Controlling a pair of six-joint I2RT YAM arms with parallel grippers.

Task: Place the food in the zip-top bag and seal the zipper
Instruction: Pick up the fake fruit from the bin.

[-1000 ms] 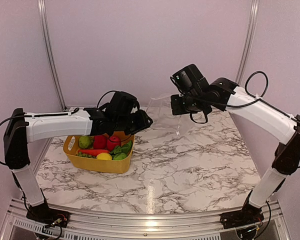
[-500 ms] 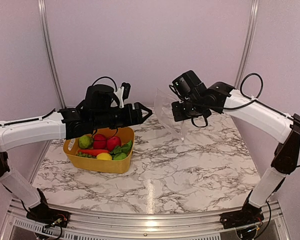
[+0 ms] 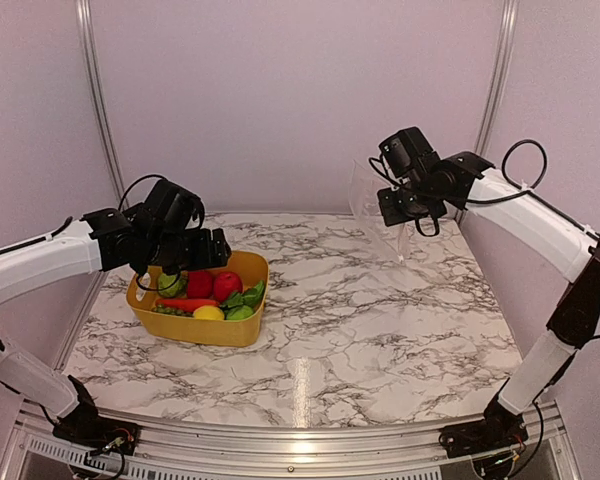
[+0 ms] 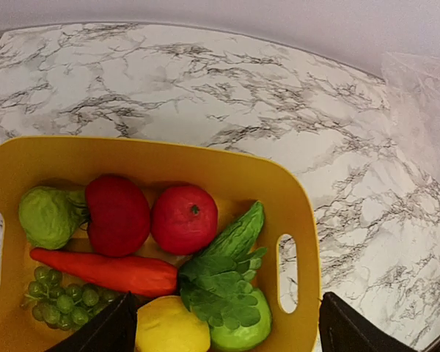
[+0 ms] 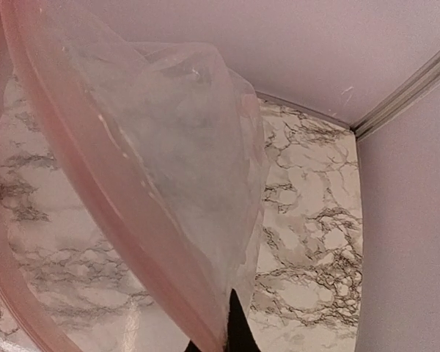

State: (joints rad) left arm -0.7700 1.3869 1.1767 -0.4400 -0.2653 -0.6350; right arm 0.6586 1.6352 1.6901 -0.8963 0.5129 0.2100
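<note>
Marble table (image 3: 380, 320), food (image 4: 154, 220) below spread left gripper (image 4: 229, 331), right gripper (image 5: 229, 336) pinching bag (image 5: 169, 147)

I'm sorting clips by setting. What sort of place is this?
Probably a robot lab cell, not a kitchen: arms mounted at a marble-look table, bare walls with metal rails, toy food in a yellow basket.

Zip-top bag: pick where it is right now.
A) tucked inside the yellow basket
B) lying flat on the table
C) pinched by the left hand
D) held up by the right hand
D: the right hand is shut on the edge of the zip-top bag and holds it up at the far right, well away from the yellow basket.
</note>
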